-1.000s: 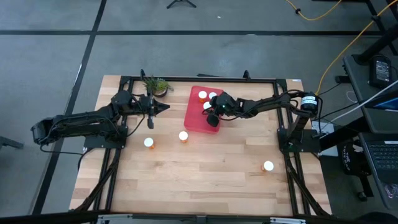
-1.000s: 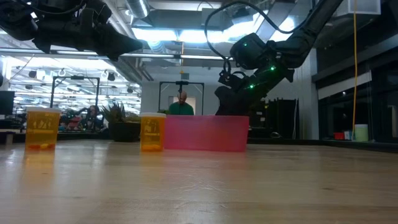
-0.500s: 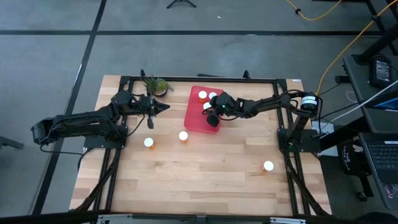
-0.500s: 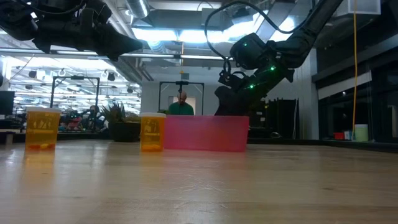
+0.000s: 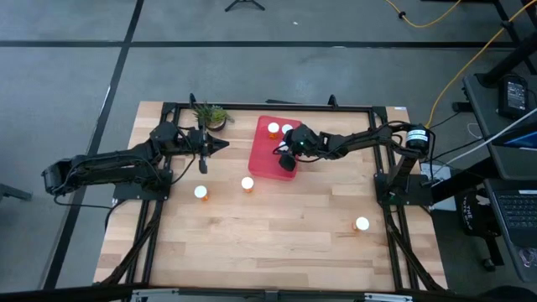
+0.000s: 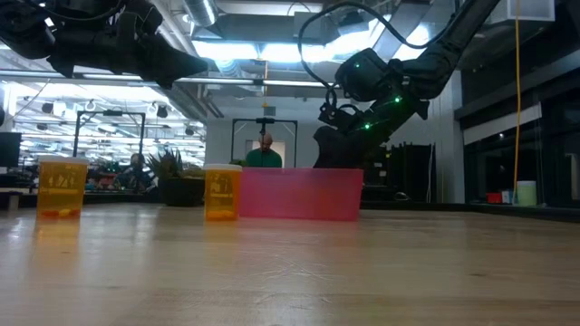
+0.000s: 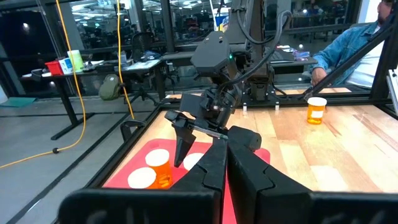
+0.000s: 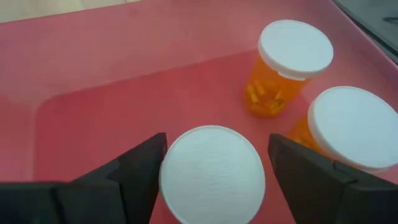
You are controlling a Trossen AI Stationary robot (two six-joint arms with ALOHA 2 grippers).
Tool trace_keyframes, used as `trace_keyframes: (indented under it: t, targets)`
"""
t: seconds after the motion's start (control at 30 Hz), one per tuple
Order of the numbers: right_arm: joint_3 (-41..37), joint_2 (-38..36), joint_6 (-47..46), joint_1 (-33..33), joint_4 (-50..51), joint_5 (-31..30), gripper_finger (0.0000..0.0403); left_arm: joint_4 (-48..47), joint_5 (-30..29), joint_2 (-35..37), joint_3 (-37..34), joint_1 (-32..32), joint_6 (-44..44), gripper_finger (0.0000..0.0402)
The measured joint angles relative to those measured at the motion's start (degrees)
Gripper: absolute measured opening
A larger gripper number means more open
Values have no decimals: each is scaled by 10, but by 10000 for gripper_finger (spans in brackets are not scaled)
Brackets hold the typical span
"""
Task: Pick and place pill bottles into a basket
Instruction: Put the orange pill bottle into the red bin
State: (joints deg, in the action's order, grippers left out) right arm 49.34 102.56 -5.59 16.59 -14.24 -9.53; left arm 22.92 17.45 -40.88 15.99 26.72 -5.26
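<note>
Released just now: right gripper [image 8: 211,163] spread wider than a second ago, third pill bottle [image 8: 212,175] standing free between the jaws in the basket [image 8: 112,68]. Left gripper [image 7: 227,158] clenched, idle. Three remaining outside.

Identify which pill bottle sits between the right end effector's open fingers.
The pill bottle in the red tray, its white cap filling the gap of the right end effector; two others stand beyond it.

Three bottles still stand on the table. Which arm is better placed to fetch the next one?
Probably the left. The left gripper hangs shut beside the basket, close to two pill bottles. The right gripper is open over a bottle inside the basket.
</note>
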Motion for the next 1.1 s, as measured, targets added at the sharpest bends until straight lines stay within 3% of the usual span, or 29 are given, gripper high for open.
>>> trace_keyframes:
  t: [0.27,0.57,0.67,1.1]
  targets:
    - [0,-10,20,0,-15,0,284,0,0,0,0,0,0,13]
    - [0,-85,49,0,1,1,284,0,0,0,0,0,0,14]
    - [-5,-117,69,-3,1,33,278,0,0,0,0,0,0,17]
    - [-196,-239,105,-49,-189,102,132,-19,8,0,0,0,-5,14]
